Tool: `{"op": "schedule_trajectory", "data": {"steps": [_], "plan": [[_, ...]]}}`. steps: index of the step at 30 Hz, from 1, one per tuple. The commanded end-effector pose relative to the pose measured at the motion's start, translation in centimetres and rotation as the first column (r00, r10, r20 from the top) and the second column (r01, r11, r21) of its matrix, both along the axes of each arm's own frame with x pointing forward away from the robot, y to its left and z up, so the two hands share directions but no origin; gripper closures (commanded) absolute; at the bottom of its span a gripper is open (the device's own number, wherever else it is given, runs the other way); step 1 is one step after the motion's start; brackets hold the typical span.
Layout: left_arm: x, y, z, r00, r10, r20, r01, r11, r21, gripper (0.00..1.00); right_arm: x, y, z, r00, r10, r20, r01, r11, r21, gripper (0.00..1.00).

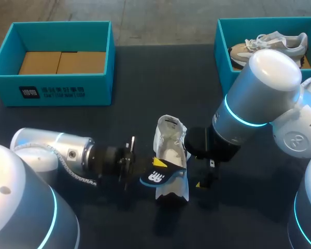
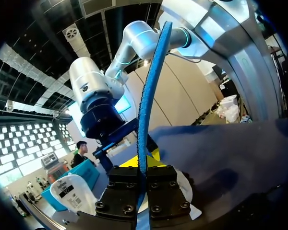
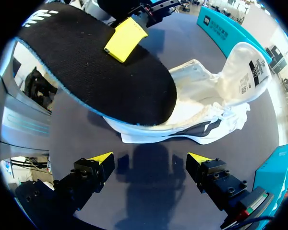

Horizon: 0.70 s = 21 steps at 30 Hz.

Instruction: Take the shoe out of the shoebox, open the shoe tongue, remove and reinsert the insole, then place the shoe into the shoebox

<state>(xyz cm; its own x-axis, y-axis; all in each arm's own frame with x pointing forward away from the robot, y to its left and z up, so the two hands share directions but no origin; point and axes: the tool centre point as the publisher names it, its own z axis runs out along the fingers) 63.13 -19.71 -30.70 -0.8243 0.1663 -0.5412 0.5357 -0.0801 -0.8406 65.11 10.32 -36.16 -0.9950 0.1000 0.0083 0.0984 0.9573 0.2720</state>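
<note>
A white shoe lies on the dark table, its tongue folded open. My left gripper is shut on the black and blue insole, which is out of the shoe and held over its heel end. In the left wrist view the insole stands edge-on between the shut gripper. My right gripper is open with nothing in it, just beside the shoe, under the raised insole. A yellow fingertip of the left gripper presses on the insole.
A teal shoebox with cardboard inside stands at the back left. A second teal box at the back right holds a grey and beige sneaker. My right arm reaches in over the table's right side.
</note>
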Motion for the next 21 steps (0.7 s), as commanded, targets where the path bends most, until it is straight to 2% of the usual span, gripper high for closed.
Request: {"op": "schedule_trajectory", "data": {"steps": [1, 21], "plan": [[-0.3, -0.2, 0.0, 1.000, 0.025, 0.009, -0.025, 1.000, 0.001, 1.00, -0.1, 0.1, -0.1, 1.000, -0.002, 0.003, 0.002, 1.000, -0.003, 0.00], [0.7, -1.0, -1.3, 0.992, 0.084, 0.091, -0.089, 0.994, 0.057, 1.00, -0.1, 0.1, -0.1, 1.000, -0.002, 0.003, 0.002, 1.000, -0.003, 0.00]]}}
